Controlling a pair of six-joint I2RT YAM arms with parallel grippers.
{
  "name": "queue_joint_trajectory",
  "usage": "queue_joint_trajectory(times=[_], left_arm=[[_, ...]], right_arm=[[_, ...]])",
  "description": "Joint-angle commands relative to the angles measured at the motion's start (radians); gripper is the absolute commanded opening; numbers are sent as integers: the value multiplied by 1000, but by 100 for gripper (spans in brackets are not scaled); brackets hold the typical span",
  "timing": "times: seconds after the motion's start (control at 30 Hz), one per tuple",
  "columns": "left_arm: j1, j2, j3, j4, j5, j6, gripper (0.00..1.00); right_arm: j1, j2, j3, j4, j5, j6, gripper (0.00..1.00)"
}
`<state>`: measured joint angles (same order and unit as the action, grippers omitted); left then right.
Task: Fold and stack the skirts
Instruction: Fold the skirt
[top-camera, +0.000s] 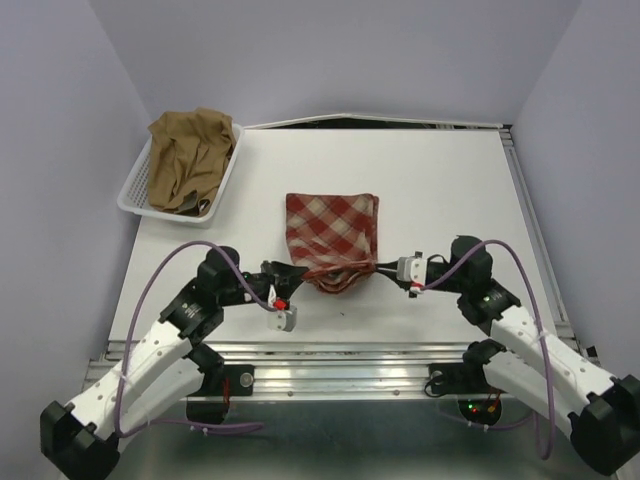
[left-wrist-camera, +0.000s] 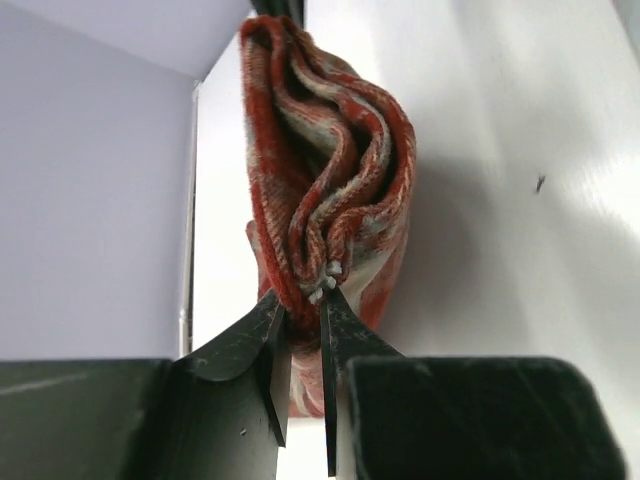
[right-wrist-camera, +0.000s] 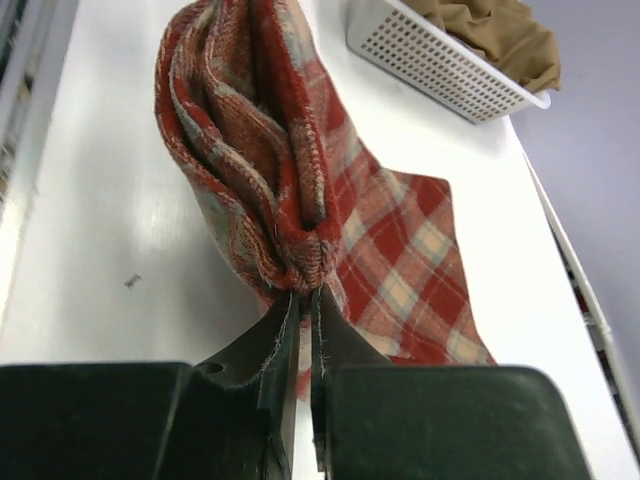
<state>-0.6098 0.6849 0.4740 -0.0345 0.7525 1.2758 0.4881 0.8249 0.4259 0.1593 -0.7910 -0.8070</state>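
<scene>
1. Right end effector (right-wrist-camera: 303, 300), at 6 o'clock: jaws clamped on a bunched fold of the plaid skirt (right-wrist-camera: 260, 150).
2. The rest of the plaid cloth lies flat on the desk (right-wrist-camera: 90, 200), toward 4 o'clock.
3. White mesh basket (right-wrist-camera: 440, 65), at 1 o'clock, holds the tan skirt (right-wrist-camera: 500, 35).

Red-and-cream plaid skirt (top-camera: 331, 236), tan-brown skirt (top-camera: 190, 158), white basket (top-camera: 137, 190).

White arm shells (top-camera: 150, 355); black joints (top-camera: 215, 272) and grippers (left-wrist-camera: 303, 300); purple cables (top-camera: 160, 262)
</scene>
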Motion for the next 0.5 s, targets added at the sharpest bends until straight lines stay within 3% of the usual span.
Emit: queue_joint_trajectory(times=[0.0,0.1,0.2,0.33,0.47], left_arm=[[-7,-114,90,-41,27,-413,0],[-7,-117,140,-33,-21,-547,0],[-5,-78,169,16,-38,-706,0],[2,57,215,114,-90,-873,0],[103,204,258,151,-78,-973,0]], right_arm=[[4,-105,95,-128,113,349,1],[4,-139,140,-156,168,448,1],[4,-69,186,-156,199,500,1],[4,138,313,-156,217,571,1],[-26,307,399,-136,191,600,1]])
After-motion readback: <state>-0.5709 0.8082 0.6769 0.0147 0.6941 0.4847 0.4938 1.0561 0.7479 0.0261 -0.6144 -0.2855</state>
